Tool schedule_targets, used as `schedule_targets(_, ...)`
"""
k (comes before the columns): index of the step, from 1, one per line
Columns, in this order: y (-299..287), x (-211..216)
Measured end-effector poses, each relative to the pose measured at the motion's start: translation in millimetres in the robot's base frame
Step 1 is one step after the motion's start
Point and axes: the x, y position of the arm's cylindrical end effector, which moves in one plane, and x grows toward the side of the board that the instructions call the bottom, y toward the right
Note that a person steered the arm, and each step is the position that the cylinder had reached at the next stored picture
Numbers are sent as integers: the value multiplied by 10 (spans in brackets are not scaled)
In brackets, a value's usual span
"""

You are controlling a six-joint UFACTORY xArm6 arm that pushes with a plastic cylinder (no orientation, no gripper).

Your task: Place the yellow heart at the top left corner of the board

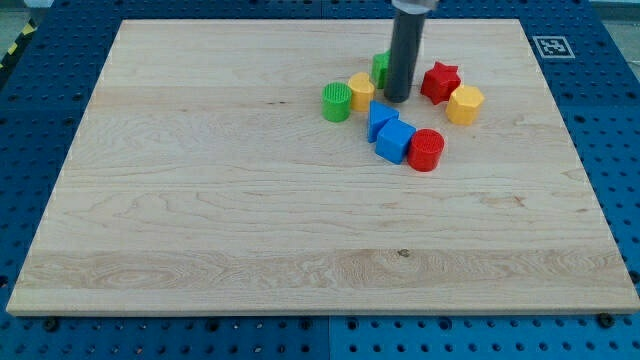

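Note:
The yellow heart [361, 91] lies on the wooden board [200, 200] right of centre near the view's top, among a cluster of blocks. My tip [397, 99] stands just to its right, close to it or touching it. A green cylinder [337, 102] sits against the heart's left. A green block [381, 68] is partly hidden behind the rod.
A red star [439, 82] and a yellow hexagon [464, 104] lie right of the rod. Two blue blocks [381, 119] [395, 141] and a red cylinder [426, 150] lie below the tip. A marker tag [549, 45] sits off the board's top right corner.

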Motion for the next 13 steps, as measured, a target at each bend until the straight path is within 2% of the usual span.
schedule_targets(4, -150, -42)
schedule_targets(7, -623, -108)
schedule_targets(8, -617, -76)
schedule_targets(9, -577, 173)
schedule_targets(11, -805, -72)
schedule_targets(13, -866, -89)
